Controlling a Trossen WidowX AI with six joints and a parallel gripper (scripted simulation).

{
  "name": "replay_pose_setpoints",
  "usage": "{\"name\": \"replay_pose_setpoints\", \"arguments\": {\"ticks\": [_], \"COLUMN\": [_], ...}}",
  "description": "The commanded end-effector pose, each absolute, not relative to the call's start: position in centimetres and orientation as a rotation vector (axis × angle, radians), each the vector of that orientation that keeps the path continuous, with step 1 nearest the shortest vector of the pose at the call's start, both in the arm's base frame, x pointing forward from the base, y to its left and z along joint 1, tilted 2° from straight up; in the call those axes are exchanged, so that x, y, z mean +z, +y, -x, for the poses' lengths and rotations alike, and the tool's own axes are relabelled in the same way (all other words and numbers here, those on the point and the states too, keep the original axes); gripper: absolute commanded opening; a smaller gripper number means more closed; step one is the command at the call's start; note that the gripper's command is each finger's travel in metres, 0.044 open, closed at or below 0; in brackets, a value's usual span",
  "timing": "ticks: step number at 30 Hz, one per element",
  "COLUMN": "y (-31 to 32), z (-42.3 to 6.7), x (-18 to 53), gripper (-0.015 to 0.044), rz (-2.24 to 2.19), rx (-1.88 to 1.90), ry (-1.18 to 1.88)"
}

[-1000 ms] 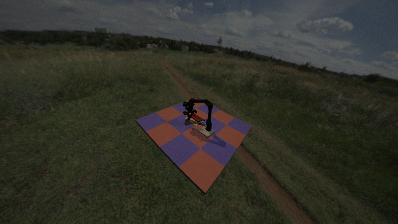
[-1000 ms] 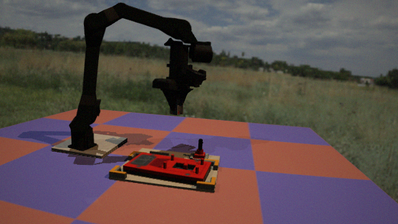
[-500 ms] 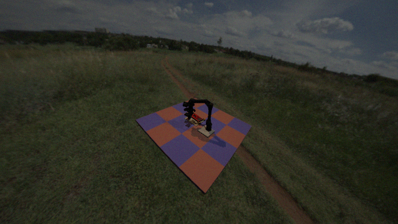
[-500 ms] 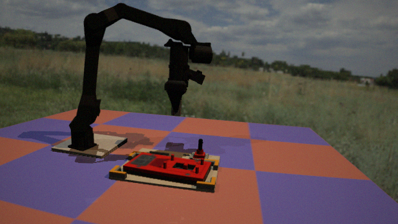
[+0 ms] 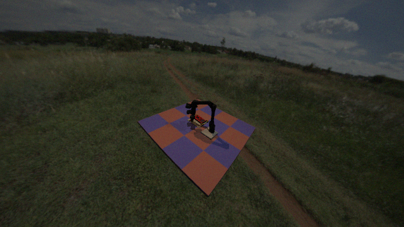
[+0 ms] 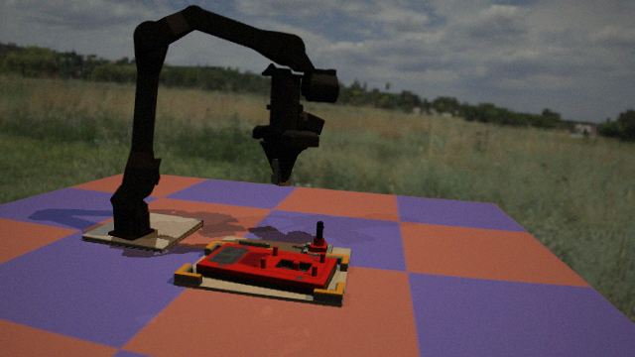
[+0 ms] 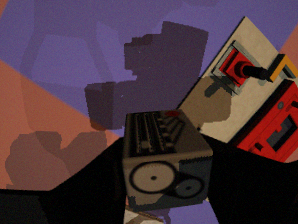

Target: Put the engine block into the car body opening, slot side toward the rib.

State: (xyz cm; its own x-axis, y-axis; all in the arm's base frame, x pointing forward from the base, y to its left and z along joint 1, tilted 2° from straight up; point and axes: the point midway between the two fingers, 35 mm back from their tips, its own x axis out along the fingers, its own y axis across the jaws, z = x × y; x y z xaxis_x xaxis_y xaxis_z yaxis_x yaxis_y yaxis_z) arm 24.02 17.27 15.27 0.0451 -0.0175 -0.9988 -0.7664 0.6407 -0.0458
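My gripper (image 5: pixel 192 119) (image 6: pixel 282 179) (image 7: pixel 157 141) points down and is shut on the engine block (image 7: pixel 150 177), held high above the mat beside the car body. The block is a dark grey box with two round pulley shapes on the side toward the wrist camera; its top shows ridges, slots and a red spot at the far end. The red car body (image 5: pixel 200 119) (image 6: pixel 238 268) (image 7: pixel 271 120) lies on a pale tray. Its dark rectangular opening (image 6: pixel 293 265) (image 7: pixel 281 135) is in view and holds no block. I cannot make out the rib clearly.
The pale tray (image 6: pixel 248 290) (image 7: pixel 225 121) has raised yellow corners (image 6: pixel 188 278). A red piece with an upright black knob (image 6: pixel 319 233) (image 7: pixel 252 71) stands on the tray beside the car body. The arm's pale base plate (image 5: pixel 207 134) (image 6: pixel 174 227) lies to the left in the exterior view.
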Motion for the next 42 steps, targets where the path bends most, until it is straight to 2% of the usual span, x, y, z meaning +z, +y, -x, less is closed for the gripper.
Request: {"name": "replay_pose_setpoints", "arguments": {"ticks": [1, 19, 42], "y": [17.3, 17.2, 17.2], "z": [-24.0, -24.1, -24.3], "x": [15.2, 13.9, 9.6], "gripper": [0.0, 0.0, 0.0], "rz": [0.806, 1.162, 1.165], "rx": [0.751, 1.095, 1.098], "ry": [1.395, 1.234, 1.232]}}
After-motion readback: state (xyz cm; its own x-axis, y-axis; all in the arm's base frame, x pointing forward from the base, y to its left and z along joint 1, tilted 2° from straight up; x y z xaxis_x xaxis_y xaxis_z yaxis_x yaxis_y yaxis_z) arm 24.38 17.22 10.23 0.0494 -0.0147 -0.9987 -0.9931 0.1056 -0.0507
